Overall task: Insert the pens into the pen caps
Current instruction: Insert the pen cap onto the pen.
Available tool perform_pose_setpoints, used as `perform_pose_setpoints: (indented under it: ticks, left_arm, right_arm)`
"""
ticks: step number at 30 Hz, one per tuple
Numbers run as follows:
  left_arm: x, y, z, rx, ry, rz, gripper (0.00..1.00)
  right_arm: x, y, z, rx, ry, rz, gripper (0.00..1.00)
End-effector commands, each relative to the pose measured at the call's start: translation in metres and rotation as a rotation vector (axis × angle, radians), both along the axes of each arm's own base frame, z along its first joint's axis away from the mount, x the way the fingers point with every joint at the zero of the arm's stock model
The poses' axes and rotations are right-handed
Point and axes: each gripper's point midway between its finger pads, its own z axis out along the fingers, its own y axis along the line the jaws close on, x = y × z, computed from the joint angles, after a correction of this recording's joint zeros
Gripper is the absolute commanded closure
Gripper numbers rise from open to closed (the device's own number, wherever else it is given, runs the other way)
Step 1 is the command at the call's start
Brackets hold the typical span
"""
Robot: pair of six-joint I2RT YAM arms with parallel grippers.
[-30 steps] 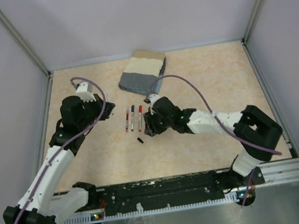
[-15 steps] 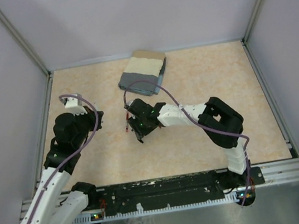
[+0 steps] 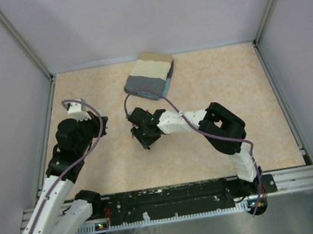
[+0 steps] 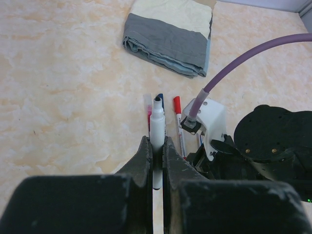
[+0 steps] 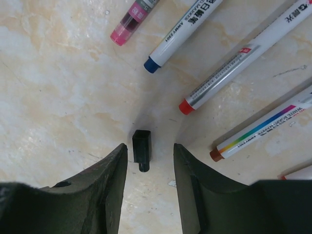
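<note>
The beige marbled table (image 3: 239, 116) carried a folded grey and cream cloth (image 3: 149, 77) near its far edge. Closer in, several white pens (image 5: 229, 73) lay side by side, roughly parallel, with pink, blue, red and brown ends. A short black cap (image 5: 142, 146) lay near those ends, touching none.

The white-barrelled plastic marker pen with a blue end (image 5: 185, 29) is showing "AWMY2301" along its barrel. The white plastic pen with a rainbow stripe and brown end (image 5: 265, 127) is carrying "WHITE BOARD MARKER". Print on the red-ended white pen (image 5: 229, 73) is proving too small to read.
</note>
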Motion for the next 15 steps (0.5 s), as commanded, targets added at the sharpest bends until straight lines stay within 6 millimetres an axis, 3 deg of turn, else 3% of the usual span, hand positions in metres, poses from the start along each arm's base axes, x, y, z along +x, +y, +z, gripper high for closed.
perform_pose_setpoints:
  ticks: [1, 7, 15]
  left_arm:
    - [0.000, 0.001, 0.002, 0.002, -0.019, -0.001, 1.00]
    - [0.000, 0.002, 0.002, 0.004, -0.018, 0.000, 1.00]
    - [0.000, 0.002, 0.003, 0.003, -0.022, 0.000, 1.00]
  right_arm:
    - [0.006, 0.016, 0.008, -0.007, -0.044, 0.028, 0.58]
    - [0.002, 0.016, 0.002, -0.071, -0.052, 0.051, 0.64]
    - [-0.007, 0.007, -0.010, -0.174, -0.035, 0.073, 0.84]
